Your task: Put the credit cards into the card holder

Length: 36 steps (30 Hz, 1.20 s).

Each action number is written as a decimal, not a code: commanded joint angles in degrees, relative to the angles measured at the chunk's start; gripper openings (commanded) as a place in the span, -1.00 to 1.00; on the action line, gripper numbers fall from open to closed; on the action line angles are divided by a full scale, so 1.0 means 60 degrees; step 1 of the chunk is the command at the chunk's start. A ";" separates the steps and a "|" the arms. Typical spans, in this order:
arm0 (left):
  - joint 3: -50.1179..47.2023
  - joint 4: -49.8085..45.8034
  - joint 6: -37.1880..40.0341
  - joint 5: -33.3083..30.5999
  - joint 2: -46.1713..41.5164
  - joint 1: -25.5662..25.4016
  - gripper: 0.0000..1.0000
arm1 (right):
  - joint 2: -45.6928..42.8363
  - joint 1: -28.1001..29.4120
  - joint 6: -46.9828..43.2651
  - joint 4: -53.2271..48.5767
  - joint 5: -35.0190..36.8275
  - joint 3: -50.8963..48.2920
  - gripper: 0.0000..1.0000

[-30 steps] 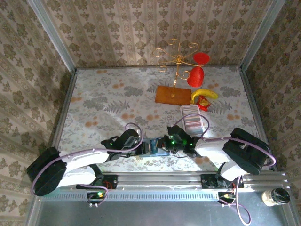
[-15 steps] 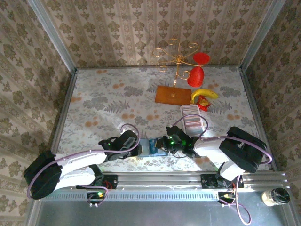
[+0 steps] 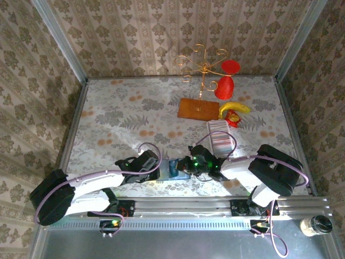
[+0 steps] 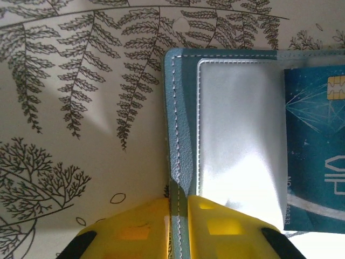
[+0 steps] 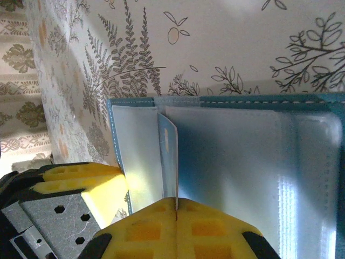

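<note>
While pinching the edge of the card holder (image 4: 183, 108) in the left tool (image 4: 178, 210), gripped a blue card (image 5: 168, 156) in the right tool (image 5: 176, 208), seemingly partway into its pocket. Left pale cards (image 3: 220, 139) beyond the card holder unloaded.

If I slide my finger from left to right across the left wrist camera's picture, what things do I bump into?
Ferny tablecloth → card holder, its blue stitched border → clear pocket → blue credit card.
</note>
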 commanded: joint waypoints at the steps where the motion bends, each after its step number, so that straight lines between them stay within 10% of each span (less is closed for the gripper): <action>1: 0.0209 -0.0234 0.0209 -0.0121 0.0323 -0.0003 -0.73 | 0.0365 0.0123 0.0099 0.0134 -0.0243 -0.0025 -1.00; 36: 0.0586 -0.0640 0.0063 -0.0380 0.0920 -0.0362 -0.87 | 0.0268 0.0227 0.0196 0.0128 -0.0490 -0.0213 -1.00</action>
